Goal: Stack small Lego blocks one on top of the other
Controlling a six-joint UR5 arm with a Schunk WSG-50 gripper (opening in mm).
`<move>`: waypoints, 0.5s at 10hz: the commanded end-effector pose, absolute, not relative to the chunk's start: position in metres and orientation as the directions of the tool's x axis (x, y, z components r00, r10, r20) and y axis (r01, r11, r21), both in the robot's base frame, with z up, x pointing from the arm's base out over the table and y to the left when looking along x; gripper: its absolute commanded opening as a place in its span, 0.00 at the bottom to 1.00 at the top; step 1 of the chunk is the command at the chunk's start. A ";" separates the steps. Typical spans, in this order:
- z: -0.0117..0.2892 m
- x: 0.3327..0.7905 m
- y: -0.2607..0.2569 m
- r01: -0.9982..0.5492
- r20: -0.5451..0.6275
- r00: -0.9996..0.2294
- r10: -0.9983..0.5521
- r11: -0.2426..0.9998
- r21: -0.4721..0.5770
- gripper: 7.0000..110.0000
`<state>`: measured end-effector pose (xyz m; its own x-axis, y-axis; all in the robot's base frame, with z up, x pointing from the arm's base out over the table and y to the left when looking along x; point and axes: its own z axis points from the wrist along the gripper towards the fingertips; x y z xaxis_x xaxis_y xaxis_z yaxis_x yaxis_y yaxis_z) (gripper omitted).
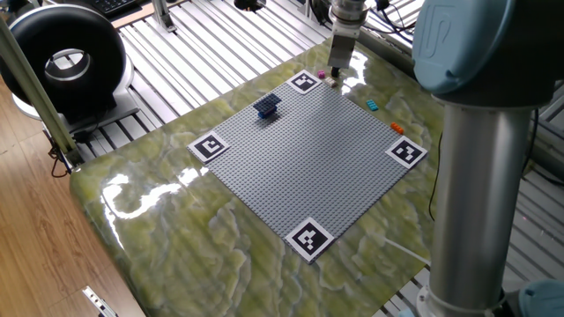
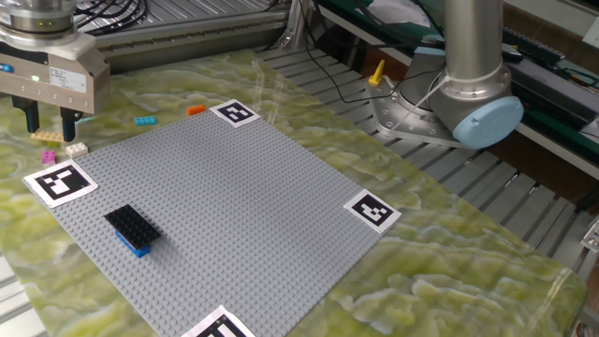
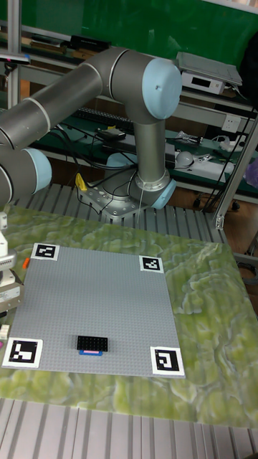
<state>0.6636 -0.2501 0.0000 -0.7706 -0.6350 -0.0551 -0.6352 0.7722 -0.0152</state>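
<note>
Baseplate (image 2: 234,206) centre open; dark stack (image 2: 131,228) sits near one edge.

**Bright, even room light with glare on the glossy tabletop**

Overhead light is filling all three views evenly, leaving only soft, short shadows. The marbled green table (image 1: 159,220) is throwing back white glare streaks at its near left in one fixed view, and more beside the far marker square (image 1: 305,82). The grey baseplate (image 2: 225,215) is staying matte, reflecting nothing. The arm (image 1: 489,158) is looming large and slightly soft at the right edge. The tall fixed view is looking a little dimmer, with the green backdrop (image 3: 143,21) darkening its top.
</note>
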 end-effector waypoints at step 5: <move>0.001 0.661 -0.249 -0.637 -0.055 -0.770 -0.636 0.771 -0.004 0.36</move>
<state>0.6609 -0.2505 -0.0002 -0.7673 -0.6397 -0.0458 -0.6400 0.7683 -0.0104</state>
